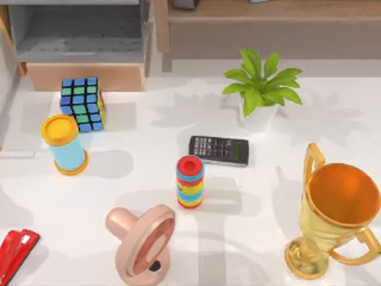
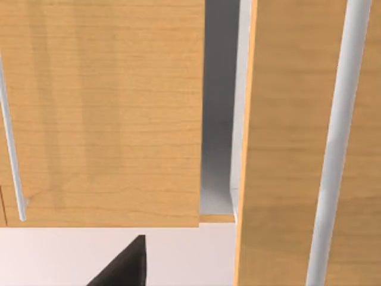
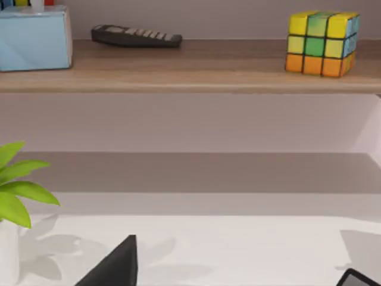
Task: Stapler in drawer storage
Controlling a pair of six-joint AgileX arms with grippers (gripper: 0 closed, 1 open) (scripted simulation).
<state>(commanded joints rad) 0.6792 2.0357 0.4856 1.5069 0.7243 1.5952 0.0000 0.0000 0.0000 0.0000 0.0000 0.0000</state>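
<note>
Because the drawer [image 1: 83, 44] already stands pulled out at the desk's [image 1: 149, 173] far left corner, its grey floor bare and its tan front panel facing the work area, the storage spot looks ready and the remaining job, as I judge it, is fetching the stapler [image 1: 15, 253]. That red stapler lies at the near left edge of the desk, well apart from the drawer and on the same left side, with the puzzle cube [image 1: 83, 104] just in front of the drawer panel and the yellow-capped blue cylinder [image 1: 64, 146] standing between drawer and stapler. These two would have to be skirted on a straight carry back to the drawer.

Neither arm has hold of anything that I can see. The left wrist view looks at tan wood panelling [image 2: 101, 113] with a grey gap beside it and a dark part of the arm's own jaws at the frame's edge; how far open the left jaws are, I cannot tell. The right wrist view faces the long shelf [image 3: 190, 71], away from the drawer, and the right jaws' opening cannot be told either. Where the stapler lies relative to either set of jaws cannot be fixed; the stapler sits untouched.
</note>
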